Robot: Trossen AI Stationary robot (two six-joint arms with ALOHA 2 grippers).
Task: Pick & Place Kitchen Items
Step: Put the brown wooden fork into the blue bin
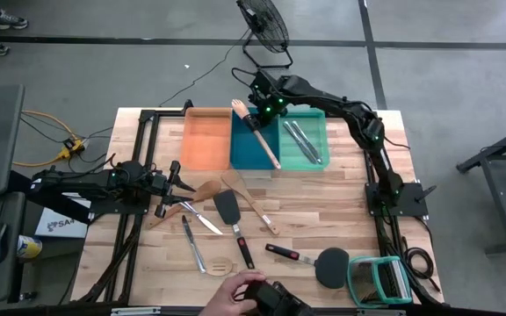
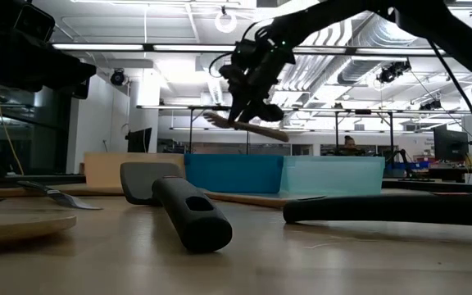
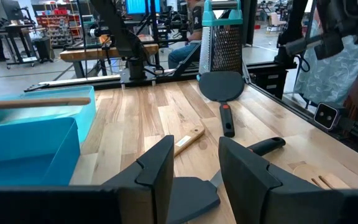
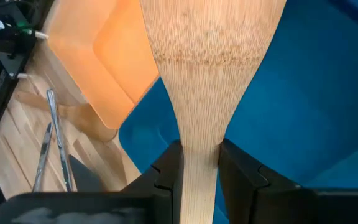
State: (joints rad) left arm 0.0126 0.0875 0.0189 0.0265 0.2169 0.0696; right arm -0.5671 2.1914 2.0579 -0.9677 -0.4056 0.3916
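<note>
My right gripper (image 1: 260,112) hangs over the blue tray (image 1: 251,151), shut on a pale wooden spatula (image 1: 260,136). The low view shows that spatula (image 2: 248,125) above the blue tray's rim (image 2: 234,174). My left gripper (image 1: 181,178) waits open at the table's left, well above the boards; the left wrist view shows its fingers (image 3: 196,149) standing above a black spatula's head (image 3: 191,194) without touching it. Two silver pieces (image 1: 302,140) lie in the teal tray (image 1: 316,118). The orange tray (image 1: 206,139) holds nothing I can see. My right gripper (image 4: 199,158) pinches the wooden spatula's neck (image 4: 199,140), just below the wide blade (image 4: 210,43), between its two fingers. The fingers come from above and lie across it. The spatula is lifted clear and slightly tilted, its handle (image 1: 272,156) pointing toward the near edge.
Loose on the boards lie a wooden spoon (image 1: 205,189), a wooden spatula (image 1: 251,204), a black spatula (image 1: 232,215), silver cutlery (image 1: 195,235), a slotted wooden spoon (image 1: 220,265) and a black-and-red turner (image 1: 319,262). The green-framed box grater stands near right. A person's hand (image 1: 240,290) reaches over the near edge.
</note>
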